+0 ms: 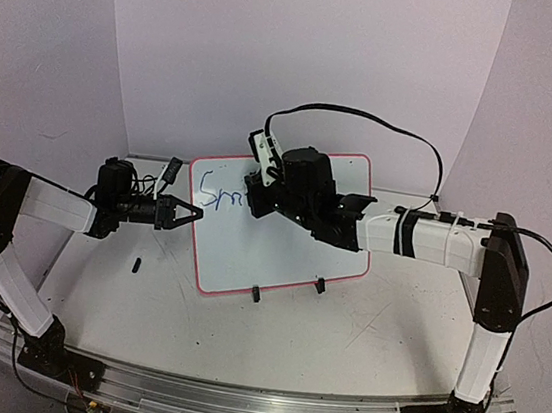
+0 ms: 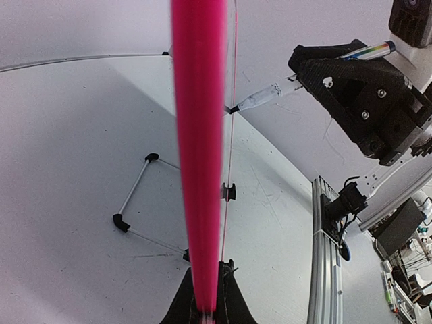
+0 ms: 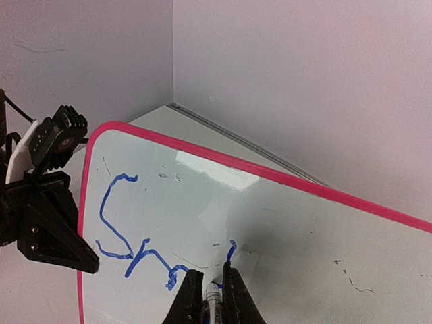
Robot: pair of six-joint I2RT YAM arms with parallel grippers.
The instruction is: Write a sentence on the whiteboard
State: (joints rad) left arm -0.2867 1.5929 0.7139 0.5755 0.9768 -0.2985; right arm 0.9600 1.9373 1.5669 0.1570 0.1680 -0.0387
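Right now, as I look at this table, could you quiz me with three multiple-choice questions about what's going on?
1. Where do the left fingers hold the whiteboard?
A. its left edge
B. its top edge
C. a black foot

2. What colour is the writing?
A. black
B. blue
C. green

3. What state are the right fingers in?
A. open, empty
B. shut on a marker
C. shut on a cloth

Answers:
1 A: the left wrist view shows them clamped on the side of the pink frame.
2 B: the strokes on the board are blue.
3 B: the marker sits between them, tip towards the board.
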